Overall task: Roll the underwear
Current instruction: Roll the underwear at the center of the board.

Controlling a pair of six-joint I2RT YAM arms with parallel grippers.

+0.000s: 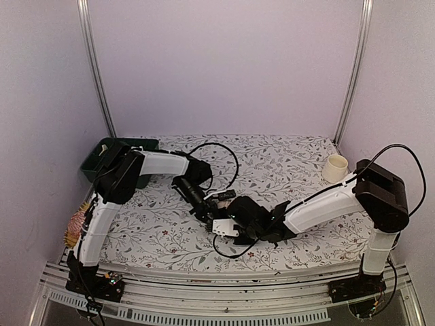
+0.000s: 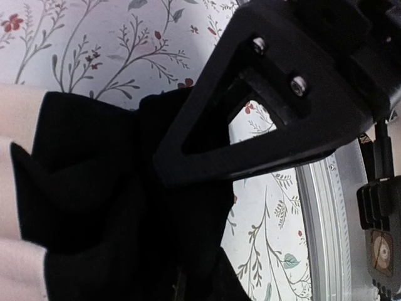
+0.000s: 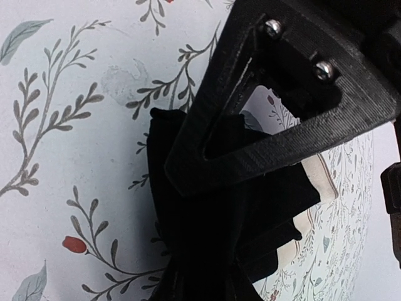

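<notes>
The flowered desk [image 1: 292, 159] carries 2 arms that reach in from either side and meet near its middle front. A green tray [image 1: 146, 144] sits at the back left, partly behind the left arm [image 1: 163, 164], and a cream cup [image 1: 336, 168] stands back right, above the right arm [image 1: 326, 202]. A pink ball [image 1: 76, 225] lies at the left edge.

The black underwear [image 2: 94, 182] is bunched on the desk between the left end effector [image 1: 208, 210] and the right end effector [image 1: 228, 223]. 1 finger of each lies over the cloth. I cannot tell whether either end effector is clamped on it or parted.
</notes>
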